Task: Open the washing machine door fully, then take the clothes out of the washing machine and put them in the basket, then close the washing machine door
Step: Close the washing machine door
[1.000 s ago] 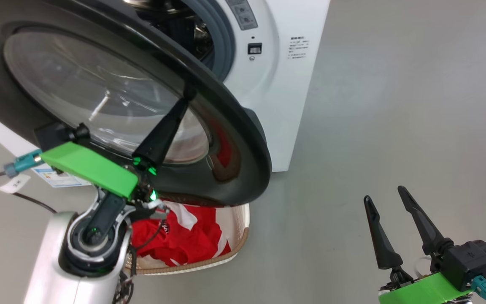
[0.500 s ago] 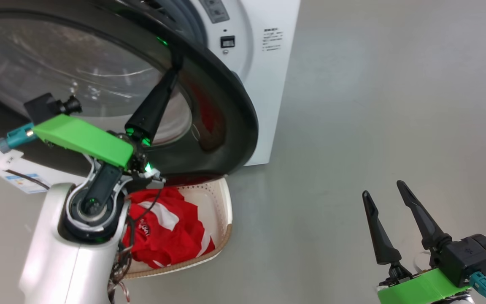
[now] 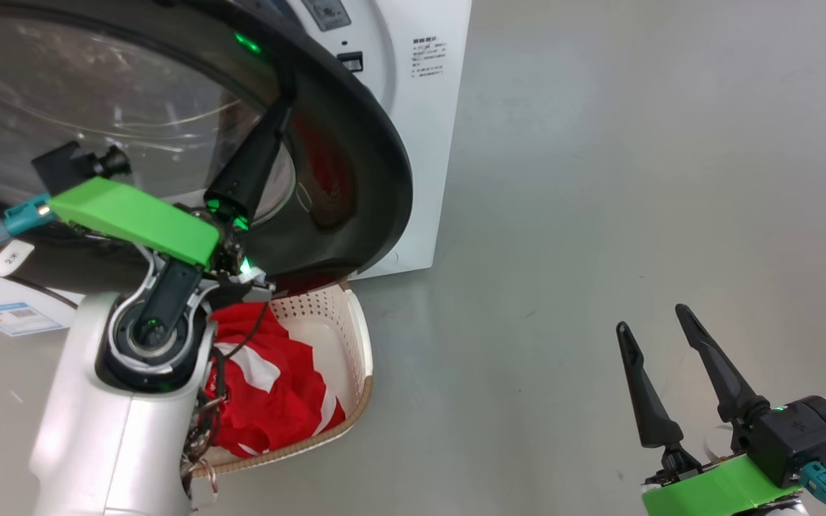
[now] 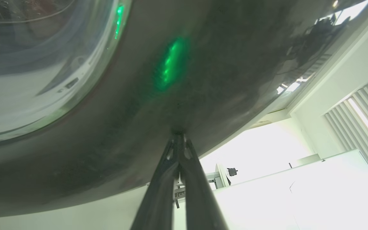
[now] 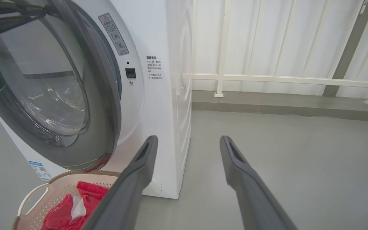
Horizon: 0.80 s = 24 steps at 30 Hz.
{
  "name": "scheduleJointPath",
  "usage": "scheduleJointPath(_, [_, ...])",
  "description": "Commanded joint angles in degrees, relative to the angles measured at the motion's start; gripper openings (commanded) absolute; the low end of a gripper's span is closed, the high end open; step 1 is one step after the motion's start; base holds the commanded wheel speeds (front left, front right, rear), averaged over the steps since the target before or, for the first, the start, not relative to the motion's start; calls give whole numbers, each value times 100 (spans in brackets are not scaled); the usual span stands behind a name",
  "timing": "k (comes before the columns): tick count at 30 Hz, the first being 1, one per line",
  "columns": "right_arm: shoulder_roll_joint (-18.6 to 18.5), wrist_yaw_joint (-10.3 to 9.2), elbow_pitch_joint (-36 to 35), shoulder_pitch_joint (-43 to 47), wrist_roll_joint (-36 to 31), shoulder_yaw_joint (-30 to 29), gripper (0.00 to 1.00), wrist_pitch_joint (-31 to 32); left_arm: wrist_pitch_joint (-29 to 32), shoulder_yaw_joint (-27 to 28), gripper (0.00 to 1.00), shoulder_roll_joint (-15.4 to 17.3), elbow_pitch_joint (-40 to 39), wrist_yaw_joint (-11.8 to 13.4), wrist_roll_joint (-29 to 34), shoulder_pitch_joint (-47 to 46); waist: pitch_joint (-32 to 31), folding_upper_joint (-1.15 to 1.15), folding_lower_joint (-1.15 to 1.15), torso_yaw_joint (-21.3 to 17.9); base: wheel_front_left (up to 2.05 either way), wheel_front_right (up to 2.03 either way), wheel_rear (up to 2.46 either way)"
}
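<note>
The washing machine door is a big glossy black disc with a bulging glass window, standing ajar close to the white washing machine. My left gripper is shut, and its tips press on the door's black ring. Below the door, the cream perforated basket sits on the floor and holds the red and white clothes. My right gripper is open and empty, low at the right over bare floor. In the right wrist view it points at the machine's front corner, with the basket at lower left.
Grey floor stretches to the right of the machine. A white railing runs along the back wall. A blue label sticker sits low on the machine's front. My left forearm hides the basket's left part.
The door has swung closer to the machine's front with my shut left gripper against it. The head view has shifted as well. My right gripper has stayed open and still.
</note>
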Motion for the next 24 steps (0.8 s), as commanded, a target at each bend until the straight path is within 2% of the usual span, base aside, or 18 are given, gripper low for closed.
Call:
scheduleJointPath(1, [-73,28,-161,-173,-32,96,100,-37,-54,175,0,86,-108,-84,25,-231,2,0,0,2,0,0,0])
scheduleJointPath(10, [-73,28,-128,-210,7,101,100,-37,-76,133,0,85,-192,-127,54,-132,-29,0,0,77,0,0,0])
scheduleJointPath(16, [-73,28,-99,-213,90,79,100,-37,-276,129,0,102,-651,-24,172,238,-113,0,0,174,0,0,0])
scheduleJointPath(17, [-73,28,-93,-213,106,81,100,-37,-342,137,17,116,-761,3,233,311,-133,0,0,192,0,0,0])
scheduleJointPath(18, [-73,28,-81,-213,114,82,100,-37,-402,152,48,130,-879,34,283,390,-155,0,0,207,0,0,0])
scheduleJointPath(19, [-73,28,-71,-214,122,79,100,-37,-467,168,100,158,-999,70,350,475,-183,0,0,228,0,0,0])
scheduleJointPath(24, [-73,28,-51,-217,146,44,100,-37,-855,123,100,546,-1617,220,1115,956,-307,0,0,337,0,0,0])
